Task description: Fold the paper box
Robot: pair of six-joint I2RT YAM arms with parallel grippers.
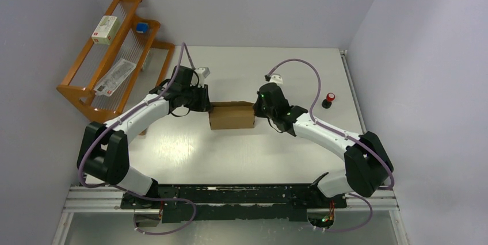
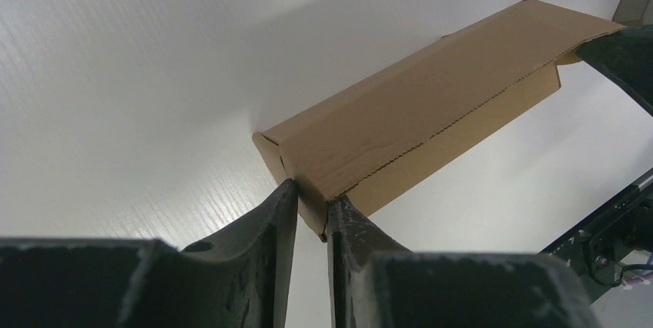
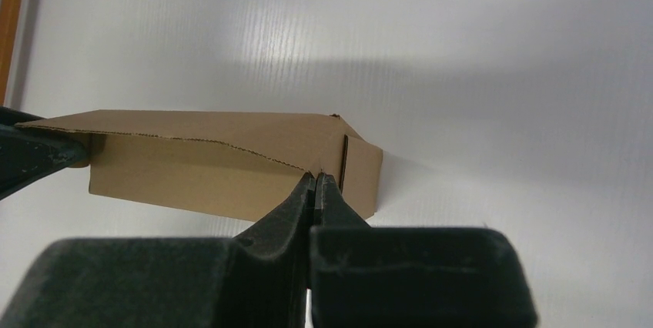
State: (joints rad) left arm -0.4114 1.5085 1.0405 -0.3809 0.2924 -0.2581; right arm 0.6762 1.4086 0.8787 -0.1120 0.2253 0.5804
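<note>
The paper box (image 1: pixel 232 115) is a small brown cardboard box lying flat in the middle of the white table, its lid still partly raised. My left gripper (image 1: pixel 206 106) is at its left end. In the left wrist view the left gripper (image 2: pixel 312 193) is shut on the near corner of the paper box (image 2: pixel 416 120), with cardboard between the two narrowly parted fingers. My right gripper (image 1: pixel 257 108) is at the right end. In the right wrist view the right gripper (image 3: pixel 316 176) is shut, its tips pressed together and touching the serrated lid edge of the paper box (image 3: pixel 208 162).
A wooden rack (image 1: pixel 86 92) stands at the back left, holding a small white labelled box (image 1: pixel 106 29), a blue item (image 1: pixel 141 27) and a flat packet (image 1: pixel 115 76). A red-topped button (image 1: pixel 329 100) sits near the table's right edge.
</note>
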